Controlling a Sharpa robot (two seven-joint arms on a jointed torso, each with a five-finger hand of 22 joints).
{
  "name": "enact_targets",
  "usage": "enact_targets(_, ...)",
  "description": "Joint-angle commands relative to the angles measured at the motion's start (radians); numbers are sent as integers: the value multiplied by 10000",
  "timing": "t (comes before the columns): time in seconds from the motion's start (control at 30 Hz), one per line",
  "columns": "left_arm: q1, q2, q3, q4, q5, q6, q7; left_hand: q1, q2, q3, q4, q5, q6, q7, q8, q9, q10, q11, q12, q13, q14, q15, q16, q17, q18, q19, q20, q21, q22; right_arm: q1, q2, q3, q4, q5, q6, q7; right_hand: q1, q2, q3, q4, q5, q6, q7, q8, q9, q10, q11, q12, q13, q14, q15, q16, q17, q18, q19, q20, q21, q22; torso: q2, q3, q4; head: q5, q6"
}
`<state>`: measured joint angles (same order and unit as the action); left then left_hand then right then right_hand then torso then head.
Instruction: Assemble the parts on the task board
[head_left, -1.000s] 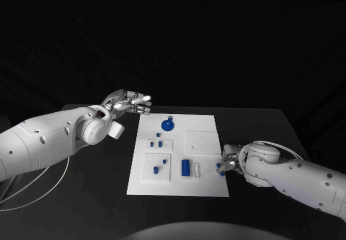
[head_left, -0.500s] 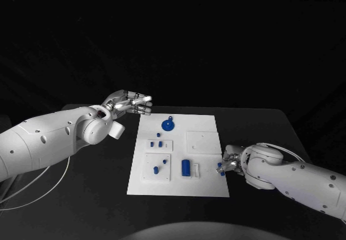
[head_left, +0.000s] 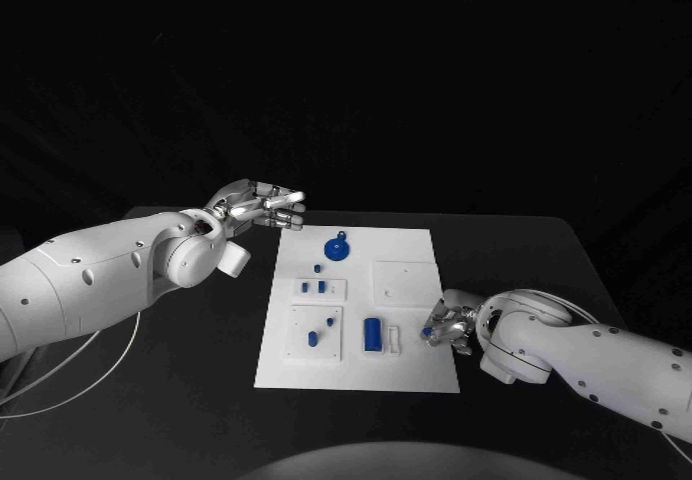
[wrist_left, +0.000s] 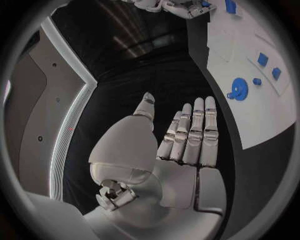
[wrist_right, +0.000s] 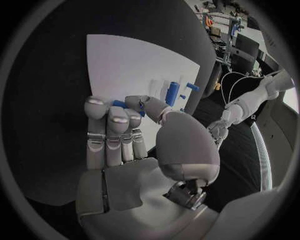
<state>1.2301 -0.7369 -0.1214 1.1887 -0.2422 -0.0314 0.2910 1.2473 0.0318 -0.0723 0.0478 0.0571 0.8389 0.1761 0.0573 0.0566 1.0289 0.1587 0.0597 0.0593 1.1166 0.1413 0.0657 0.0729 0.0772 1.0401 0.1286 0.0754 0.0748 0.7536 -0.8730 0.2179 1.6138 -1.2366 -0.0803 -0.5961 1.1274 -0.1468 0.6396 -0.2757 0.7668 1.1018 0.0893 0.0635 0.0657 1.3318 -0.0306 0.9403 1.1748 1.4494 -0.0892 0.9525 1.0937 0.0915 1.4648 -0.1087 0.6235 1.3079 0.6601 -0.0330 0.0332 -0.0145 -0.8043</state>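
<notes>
The white task board (head_left: 411, 240) lies mid-table. On it are a blue gear (head_left: 336, 249), a blue cylinder (head_left: 372, 334), two small blue blocks (head_left: 312, 287) and blue pegs (head_left: 320, 332) in a raised plate. My right hand (head_left: 453, 327) hovers at the board's near right edge and pinches a small blue part (head_left: 430, 331) between thumb and fingertips; the right wrist view shows that part (wrist_right: 119, 104) at the fingertips over the board (wrist_right: 125, 60), near the cylinder (wrist_right: 172, 93). My left hand (head_left: 261, 207) hangs open off the board's far left corner, fingers straight (wrist_left: 195, 131), holding nothing.
A bare raised square plate (head_left: 405, 283) sits on the board's right half. Black table (head_left: 519, 250) surrounds the board. A pale cable (head_left: 87, 370) trails under my left arm. The left wrist view shows the gear (wrist_left: 238, 89) and the right hand (wrist_left: 181, 7) far off.
My right hand has shifted slightly left and away from me along the board's right edge, carrying the small blue part. The left hand has stayed put.
</notes>
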Motion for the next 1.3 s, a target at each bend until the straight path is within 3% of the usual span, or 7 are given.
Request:
enact_targets(0.03, 3, 12, 3, 13, 39, 216, 6, -74, -11, -1, 42, -5, -89, -8, -6, -4, 16, 28, 16, 4, -7, 4, -44, 2, -57, -57, 12, -20, -9, -28, 11, 0, 83, 1012, -471, 563, -94, -127, -95, -12, -130, 35, 55, -7, 31, 58, 14, 27, 0, -27, -49, -18, 17, -50, 415, -73, -83, 601, -6, -10, 14, -4, 1)
enact_targets(0.67, 3, 18, -2, -4, 29, 278, -44, -74, -11, -1, 42, -5, -89, -8, -6, -4, 16, 28, 16, 4, -7, 4, -44, 2, -57, -57, 12, -20, -9, -26, 132, 19, 85, 1334, -442, 430, -91, 228, -968, 71, -1355, 215, 3, -8, 30, 72, -5, 92, 62, 6, -35, -65, 29, -108, 488, -54, -354, 504, -5, -5, 3, -2, 24)
enact_targets(0.87, 3, 1, -4, 3, 21, 273, -55, -74, -11, -1, 42, -5, -89, -8, -6, -4, 16, 28, 16, 4, -7, 4, -44, 2, -57, -57, 12, -20, -9, -26, -30, 20, 235, -502, -531, 1206, -108, 114, -2032, 472, -3200, 367, -97, 0, 33, 128, 8, 158, 88, 43, -36, -55, 20, -140, 520, -41, -431, 382, 3, 5, -7, 7, -12)
enact_targets(0.97, 3, -32, -8, 8, 12, 253, -67, -74, -11, -1, 42, -5, -89, -8, -6, -4, 16, 28, 16, 4, -7, 4, -44, 2, -57, -57, 12, -20, -9, -31, -302, 5, 565, -1835, -249, 1869, 425, -29, -4500, 1382, -6175, 606, -216, 12, 141, 196, 4, 186, 72, 61, 3, 30, 87, -164, 531, -12, -309, 315, 1, 11, -38, 34, -55)
enact_targets(1.0, 3, -37, -9, 8, 9, 247, -67, -67, -26, 5, 52, -7, -87, -7, -5, -4, 17, 28, 16, 4, -8, 4, -45, 2, -57, -57, 12, -20, -8, -40, -365, -14, 637, -2093, -190, 1982, 641, -34, -4987, 1667, -6532, 649, -235, 3, 196, 192, 5, 175, 61, 58, 11, 30, 92, -175, 527, -10, -302, 303, 0, 10, -45, 39, -61)
enact_targets(1.13, 3, -46, -12, 10, -3, 229, -68, -57, -48, 14, 65, -10, -84, -5, -4, -4, 18, 28, 15, 3, -10, 4, -45, 1, -58, -58, 13, -20, -8, -260, -650, -80, 963, -3079, -121, 2357, 1527, -167, -6118, 3041, -6999, 756, -271, 3, 468, 194, 15, 168, 31, 63, 0, 40, 124, -210, 519, -16, -237, 267, -8, 4, -61, 44, -94)
enact_targets(1.3, 4, -52, -14, 17, -21, 222, -70, -57, -48, 14, 65, -10, -84, -5, -4, -4, 18, 28, 15, 3, -10, 4, -45, 1, -58, -58, 13, -20, -8, -464, -814, -108, 1246, -4148, -388, 2644, 1681, -205, -6335, 3168, -6836, 795, -288, 8, 542, 207, -5, 182, 32, 64, -15, 34, 146, -206, 528, -40, -169, 266, -10, 29, -72, 58, -75)
